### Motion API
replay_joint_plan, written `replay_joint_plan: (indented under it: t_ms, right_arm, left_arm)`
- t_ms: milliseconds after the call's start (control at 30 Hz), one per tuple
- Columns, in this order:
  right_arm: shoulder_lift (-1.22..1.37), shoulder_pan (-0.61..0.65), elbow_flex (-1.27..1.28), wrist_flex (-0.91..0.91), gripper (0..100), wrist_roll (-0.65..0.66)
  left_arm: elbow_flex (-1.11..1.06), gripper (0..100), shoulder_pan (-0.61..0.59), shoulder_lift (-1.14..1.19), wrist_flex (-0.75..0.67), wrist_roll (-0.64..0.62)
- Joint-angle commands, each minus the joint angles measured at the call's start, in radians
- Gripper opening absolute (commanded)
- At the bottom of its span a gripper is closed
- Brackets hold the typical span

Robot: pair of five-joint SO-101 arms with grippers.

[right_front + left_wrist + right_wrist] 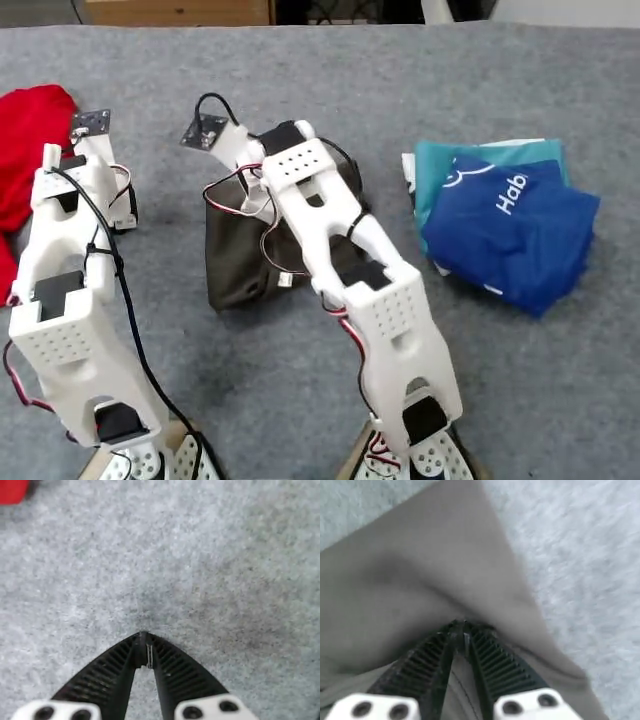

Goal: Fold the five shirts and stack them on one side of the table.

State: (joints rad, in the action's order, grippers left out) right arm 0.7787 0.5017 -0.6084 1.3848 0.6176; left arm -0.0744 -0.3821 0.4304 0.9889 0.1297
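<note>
Olive shirt is pinched in closed right tool; left tool closed.

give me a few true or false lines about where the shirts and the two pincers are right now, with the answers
1. The blue shirt lies on top of the teal shirt. True.
2. The left pincer grips the red shirt. False: it is shut on nothing, over bare grey table, apart from the red shirt.
3. The right pincer is shut on the dark shirt. True.
4. The red shirt sits on the blue and teal pile. False: it lies by the left arm, across the table from that pile.
</note>
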Motion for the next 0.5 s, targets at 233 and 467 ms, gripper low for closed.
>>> replay_joint_plan:
  t_ms: [233,467]
  right_arm:
    - [0.045,-0.055,-0.266,0.371,1.5,0.005]
    - [-0.085,-0.184,-0.033,0.384,1.4,-0.018]
  left_arm:
    - [-0.001,3,-0.010,-0.012,-0.041,-0.011]
    - [-0.001,3,-0.010,-0.012,-0.041,-0.011]
